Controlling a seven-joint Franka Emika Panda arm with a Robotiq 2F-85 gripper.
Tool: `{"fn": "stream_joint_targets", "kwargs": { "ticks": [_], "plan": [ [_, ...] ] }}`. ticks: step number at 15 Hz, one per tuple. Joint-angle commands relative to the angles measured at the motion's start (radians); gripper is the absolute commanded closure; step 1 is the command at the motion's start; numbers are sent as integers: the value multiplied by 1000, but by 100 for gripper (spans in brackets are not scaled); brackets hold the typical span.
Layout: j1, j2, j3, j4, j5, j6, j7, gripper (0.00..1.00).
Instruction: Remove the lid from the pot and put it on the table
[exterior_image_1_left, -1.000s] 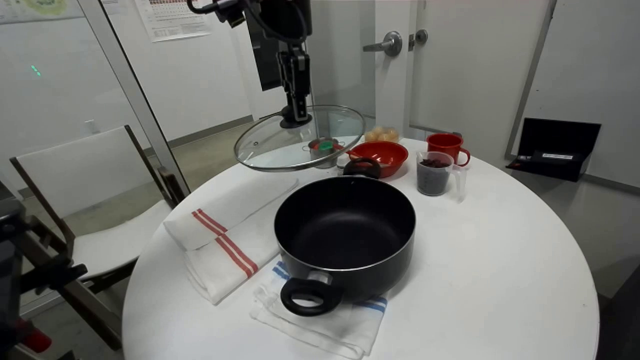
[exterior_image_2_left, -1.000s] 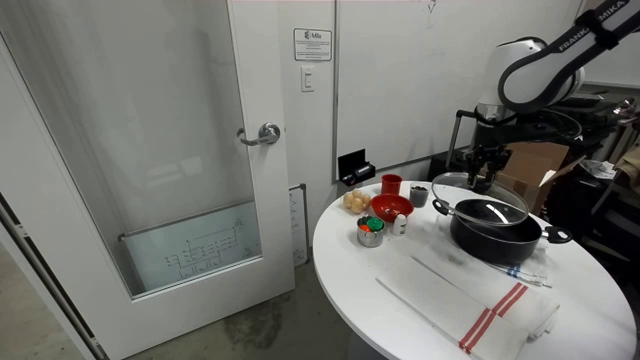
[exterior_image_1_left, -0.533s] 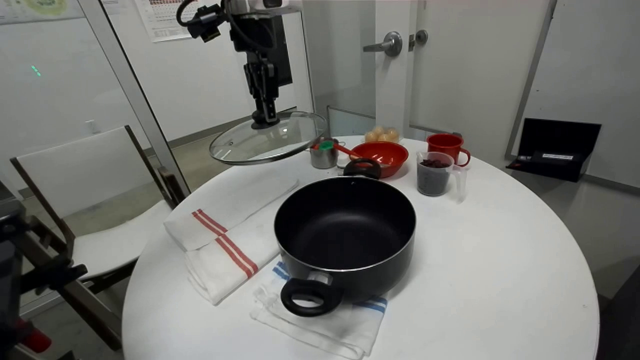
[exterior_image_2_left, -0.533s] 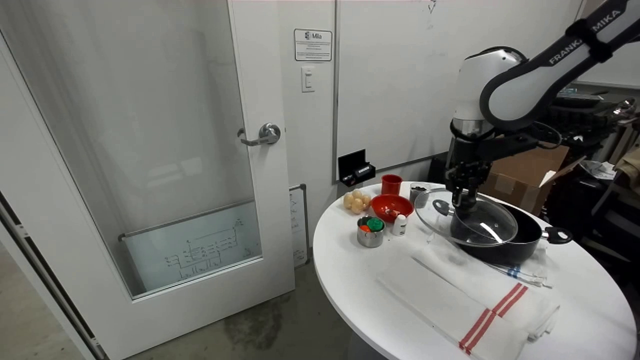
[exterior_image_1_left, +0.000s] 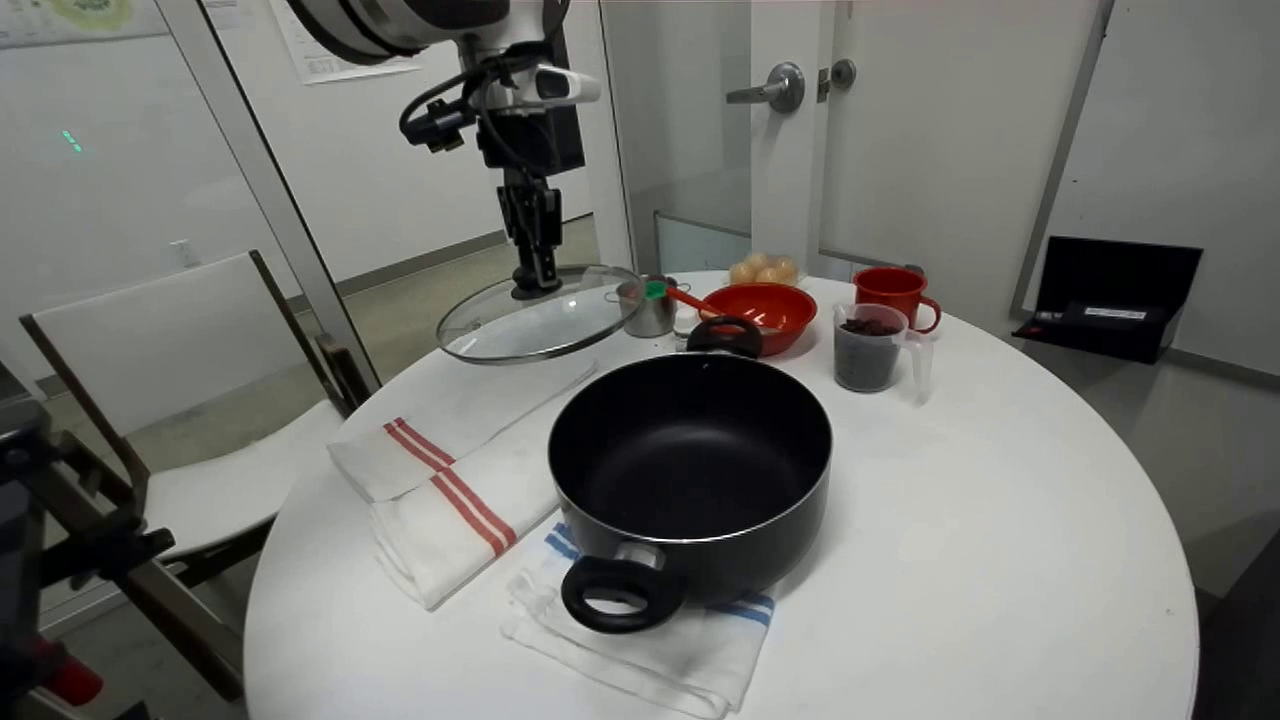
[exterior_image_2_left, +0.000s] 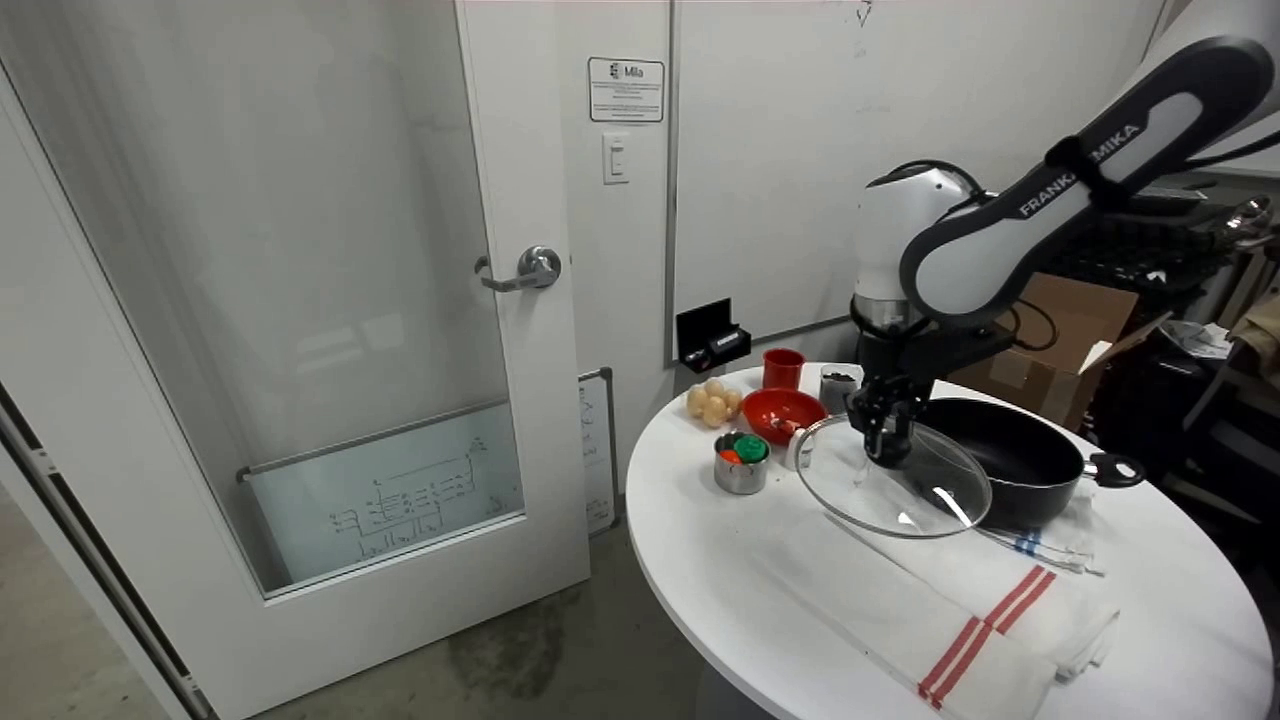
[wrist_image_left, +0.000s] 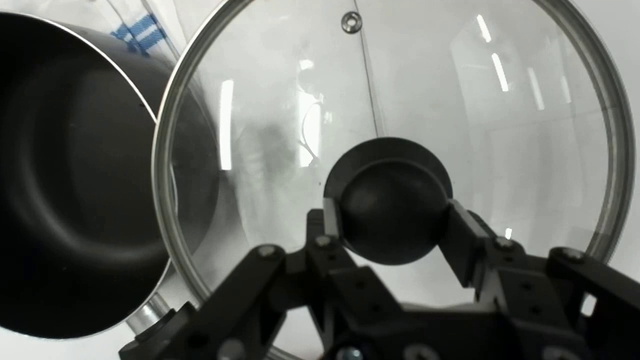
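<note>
The clear glass lid (exterior_image_1_left: 590, 312) hangs from my gripper (exterior_image_1_left: 538, 278), slightly tilted, above the white table (exterior_image_1_left: 1000, 530). In the wrist view, my gripper (wrist_image_left: 392, 217) has both fingers against the sides of the lid's black knob (wrist_image_left: 395, 205). In an exterior view the lid (exterior_image_2_left: 900, 505) is beside the pot, with the gripper (exterior_image_2_left: 885, 440) above it. The black pot (exterior_image_1_left: 740, 560) stands uncovered on the table, its inside bare. In the wrist view the lid's rim (wrist_image_left: 162, 165) overlaps the edge of the pot (wrist_image_left: 100, 150).
A white towel with red stripes (exterior_image_1_left: 450, 500) lies beside the pot, near and partly beneath the lid. A blue-striped towel (exterior_image_1_left: 640, 650) lies under the pot. A metal cup (exterior_image_1_left: 650, 312), red bowl (exterior_image_1_left: 785, 310), red mug (exterior_image_1_left: 890, 290) and measuring cup (exterior_image_1_left: 865, 355) stand behind.
My gripper has carried the lid sideways from over the pot towards the red-striped towel, then lowered it closer to the table. The pot has not moved.
</note>
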Motion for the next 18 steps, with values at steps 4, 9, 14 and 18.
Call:
{"fn": "stream_joint_targets", "kwargs": {
  "ticks": [4, 9, 14, 18],
  "plan": [
    [23, 159, -20, 165, -18, -32, 28, 74],
    [12, 253, -21, 232, -4, -20, 17, 74],
    [1, 337, -14, 293, 13, -13, 15, 74],
    [-14, 352, 4, 325, 29, -15, -5, 74]
  ]
}}
